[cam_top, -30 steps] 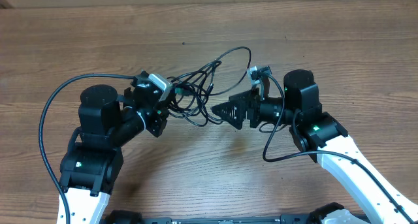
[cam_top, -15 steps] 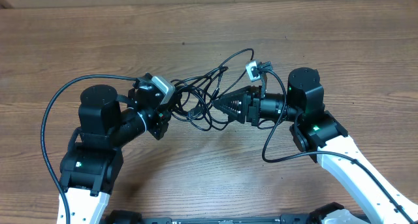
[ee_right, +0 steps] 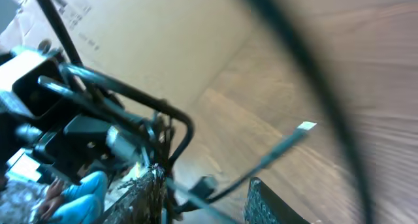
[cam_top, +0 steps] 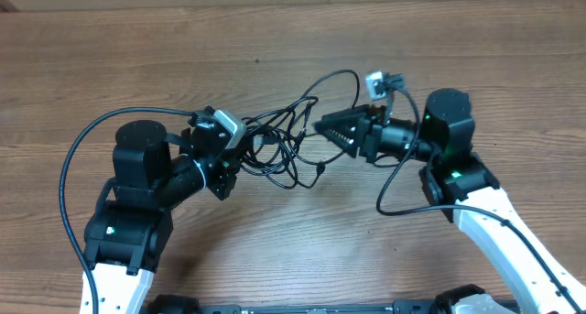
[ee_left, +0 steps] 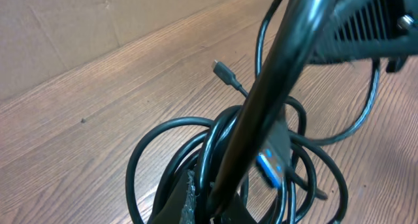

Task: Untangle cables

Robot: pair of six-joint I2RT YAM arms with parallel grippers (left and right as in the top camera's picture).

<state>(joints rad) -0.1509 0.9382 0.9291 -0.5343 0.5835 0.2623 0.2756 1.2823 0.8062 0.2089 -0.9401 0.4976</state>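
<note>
the left claw [cam_top: 231, 155] was closed tight on the tangled bundle of thin black looped cords [cam_top: 277, 147], which sat directly at its tip and spread toward the right claw [cam_top: 322, 129] over the brown wood-grain tabletop [cam_top: 275, 39]. one loop arched away from the bundle, past the far side of the right claw, and a small plug end [cam_top: 320, 167] hung just on the near side of that claw's tip. in the left wrist view the coils [ee_left: 196, 136] crowded around the left claw's fingers [ee_left: 186, 201], with a blue-cored plug [ee_left: 269, 166] among them and a small metal-tipped plug [ee_left: 222, 70] in the air beyond. in the right wrist view the right claw's fingers [ee_right: 147, 194] stood partly apart with a thin cord crossing the gap between them. i could not tell whether that cord was pinched or merely passing through. a silver-tipped cord end [ee_right: 305, 126] showed out ahead of the claw.
</note>
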